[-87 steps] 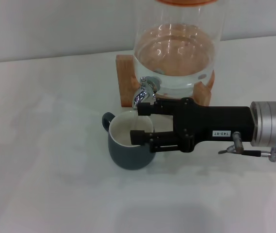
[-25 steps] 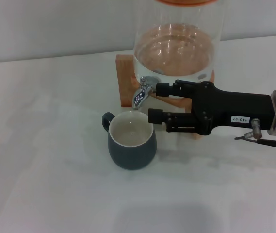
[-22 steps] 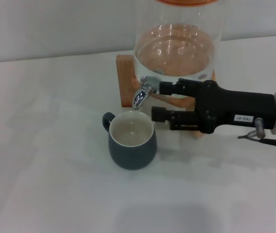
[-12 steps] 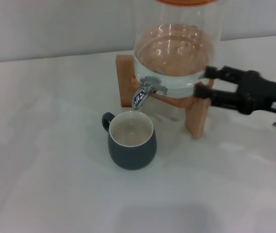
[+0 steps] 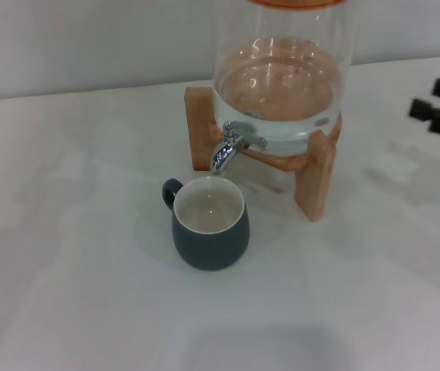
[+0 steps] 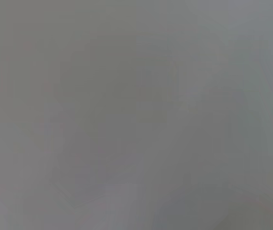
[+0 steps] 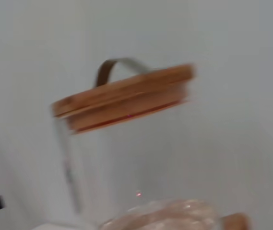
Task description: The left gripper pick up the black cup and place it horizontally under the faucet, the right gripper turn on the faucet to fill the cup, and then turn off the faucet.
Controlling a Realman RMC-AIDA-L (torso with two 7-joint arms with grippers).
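Note:
The black cup (image 5: 210, 224) stands upright on the white table directly below the faucet (image 5: 227, 149), its small handle pointing back-left and its cream inside showing. The chrome faucet projects from the glass dispenser (image 5: 281, 69), and no stream runs from it. My right gripper (image 5: 430, 98) is at the far right edge of the head view, well away from the faucet, open, with only its two black fingertips showing and nothing between them. The left gripper is out of view; the left wrist view shows only plain grey.
The dispenser rests on a wooden stand (image 5: 314, 182) and holds water in its lower part. In the right wrist view its wooden lid (image 7: 122, 98) with a metal handle shows above the glass wall. White table surrounds the cup.
My right gripper has drawn back from beside the faucet to the right edge of the head view. The cup and faucet have not moved.

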